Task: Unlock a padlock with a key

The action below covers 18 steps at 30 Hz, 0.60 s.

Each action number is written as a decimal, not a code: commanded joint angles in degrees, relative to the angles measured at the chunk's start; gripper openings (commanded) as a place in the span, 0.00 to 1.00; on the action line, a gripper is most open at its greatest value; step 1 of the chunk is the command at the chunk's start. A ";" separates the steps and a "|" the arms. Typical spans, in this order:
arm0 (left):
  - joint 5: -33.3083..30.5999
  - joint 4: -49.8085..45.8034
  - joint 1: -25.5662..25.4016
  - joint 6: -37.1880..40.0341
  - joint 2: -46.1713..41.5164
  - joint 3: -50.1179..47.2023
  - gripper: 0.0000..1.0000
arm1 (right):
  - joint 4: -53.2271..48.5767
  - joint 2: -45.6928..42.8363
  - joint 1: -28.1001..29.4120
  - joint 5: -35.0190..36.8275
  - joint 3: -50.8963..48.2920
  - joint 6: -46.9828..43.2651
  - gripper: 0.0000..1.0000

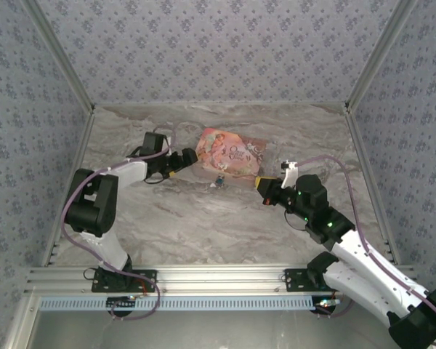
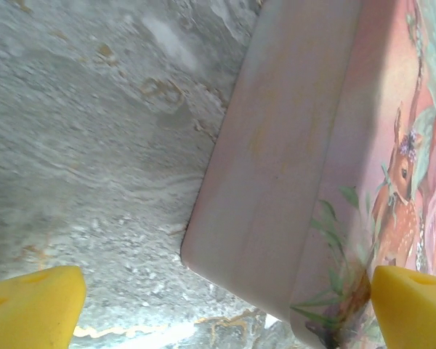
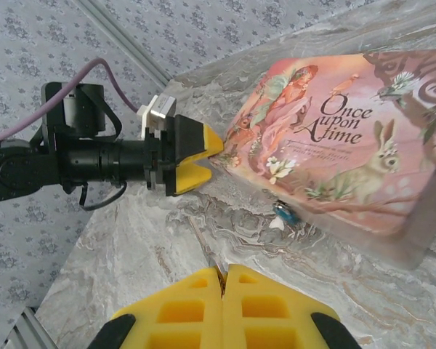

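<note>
at the left of the top view, the left arm reaches in over the marbled tabletop [image 1: 203,225] toward the middle. the left gripper [image 3: 216,160] has its yellow jaws spread wide apart. they sit at the left corner of the pink box [image 1: 231,151], and nothing is clamped between them. from the left wrist camera that corner of the box lies between the two yellow fingertips [image 2: 33,309], one at each lower edge of the view. whether either fingertip actually touches the box cannot be told.

the box lies flat near the middle of the tabletop, toward the back. its illustrated lid faces up and reads "once upon a time".

the padlock [image 3: 285,212] is a tiny blue thing lying on the tabletop, just beside the box's near edge. it is free of both grippers. it is too small to tell how its shackle stands.

to the right, the right gripper [image 3: 223,280] hangs over the tabletop near the box's right end, pointed back toward the padlock but apart from it. its yellow jaws are pressed together. a thin straight sliver [image 3: 206,247] runs out from the seam between them, and whether it is a key cannot be told.
</note>
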 commanded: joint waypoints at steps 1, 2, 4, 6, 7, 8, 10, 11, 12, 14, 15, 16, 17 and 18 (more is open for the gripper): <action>-2.87 -5.00 0.10 2.31 0.35 1.11 0.99 | 0.82 0.01 0.08 -0.53 1.99 0.06 0.00; -2.79 -4.38 0.10 2.38 -0.41 0.73 0.99 | 0.82 0.01 0.08 -0.59 1.99 0.03 0.00; -2.79 -2.74 0.10 2.97 -2.81 -0.53 0.99 | 0.95 0.10 0.08 -0.80 1.83 0.04 0.00; -2.53 -0.20 0.11 3.46 -5.96 -3.02 0.99 | 1.14 0.27 0.08 -1.06 1.57 0.02 0.00; -2.37 1.55 0.10 3.81 -7.93 -4.70 1.00 | 1.35 0.43 0.07 -1.30 1.41 0.04 0.00; -2.19 2.94 -0.01 4.15 -9.82 -6.28 1.00 | 1.62 0.60 0.13 -1.48 1.15 0.03 0.00; -1.03 6.58 -0.56 5.83 -14.44 -9.95 1.00 | 2.96 1.09 0.14 -2.13 0.51 0.21 0.00; -0.37 7.79 -1.04 6.92 -16.58 -11.41 0.99 | 3.54 1.43 0.17 -2.64 0.26 0.31 0.00; 0.23 8.71 -1.95 8.28 -18.67 -12.83 0.99 | 4.47 2.07 0.15 -3.38 0.03 0.30 0.00; 0.69 9.21 -4.31 11.42 -22.24 -15.05 0.99 | 6.34 3.40 0.17 -4.83 -0.35 0.29 0.00; 1.26 9.38 -5.72 13.28 -23.61 -16.10 1.00 | 7.49 4.20 0.26 -5.45 -0.53 1.49 0.00; 2.13 10.01 -7.11 14.76 -24.87 -17.20 1.00 | 8.40 4.91 0.41 -5.80 -0.63 1.92 0.00; 3.06 11.21 -8.17 15.81 -25.84 -18.66 0.99 | 8.92 5.35 0.59 -5.87 -0.71 2.04 0.00; 3.96 13.63 -9.18 16.57 -26.71 -20.61 0.99 | 9.31 5.77 0.84 -5.75 -0.72 2.20 0.00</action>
